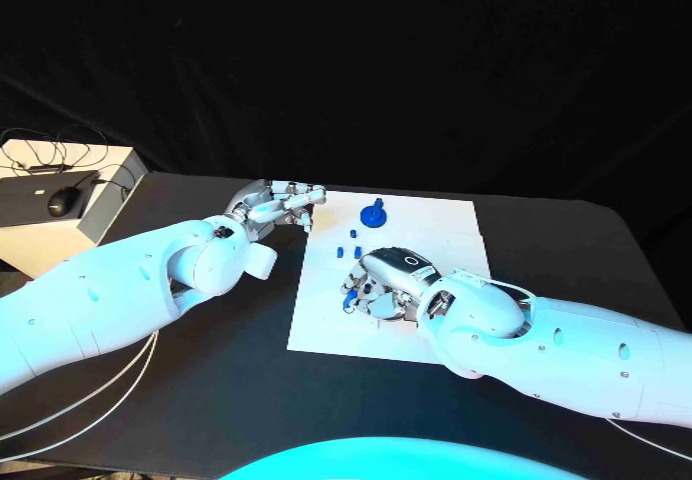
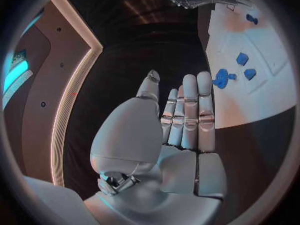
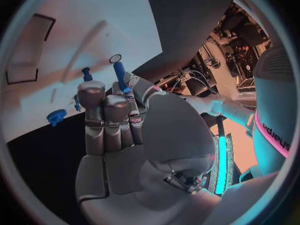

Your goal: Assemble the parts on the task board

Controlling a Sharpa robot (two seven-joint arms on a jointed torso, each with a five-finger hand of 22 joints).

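The white task board (image 1: 433, 215) lies in the middle of the black table. My right hand (image 1: 382, 285) hovers low over its near left part, fingers curled, and pinches a slim blue pin (image 3: 120, 75) that stands up between the fingers and thumb. A blue gear-shaped part (image 1: 375, 213) sits on the board's far side, with three small blue pieces (image 1: 351, 236) just nearer. My left hand (image 1: 277, 207) is at the board's far left corner. Its fingers (image 2: 187, 110) are straight and hold nothing. The gear (image 2: 220, 78) lies a little to the right of those fingertips.
A grey box with a black mouse (image 1: 58, 195) and cables stands at the table's far left edge. Thin cables (image 1: 87, 400) trail over the near left of the table. A short blue peg (image 3: 87, 75) stands on the board beside my right hand.
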